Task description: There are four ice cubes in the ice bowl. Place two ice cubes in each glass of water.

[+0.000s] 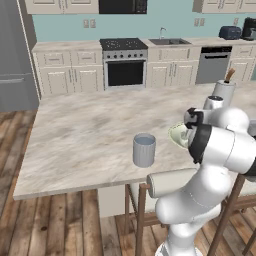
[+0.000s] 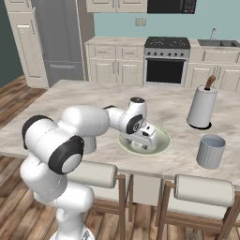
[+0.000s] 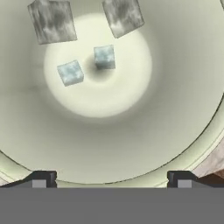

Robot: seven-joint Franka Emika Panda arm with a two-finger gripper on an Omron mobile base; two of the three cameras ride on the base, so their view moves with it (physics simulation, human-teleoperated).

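Note:
The pale green-white ice bowl [image 3: 109, 144] lies right under my hand, with several ice cubes inside. Two small pale blue ice cubes [image 3: 104, 57] sit at its centre. Two larger grey ones [image 3: 51, 21] lie on the far slope. My gripper [image 3: 111, 180] hangs open over the near rim, with nothing between its fingertips [image 3: 41, 179]. From the right base, the gripper [image 2: 144, 140] points down into the bowl [image 2: 164, 140]. One glass of water [image 1: 144, 150] stands left of the bowl [image 1: 177, 134]. The other glass [image 2: 210, 151] stands to its right.
A tall white holder [image 2: 201, 108] with a brown-handled utensil stands behind the right glass. Padded stools [image 2: 201, 190] line the island's near edge. Stove, sink and cabinets run along the back wall.

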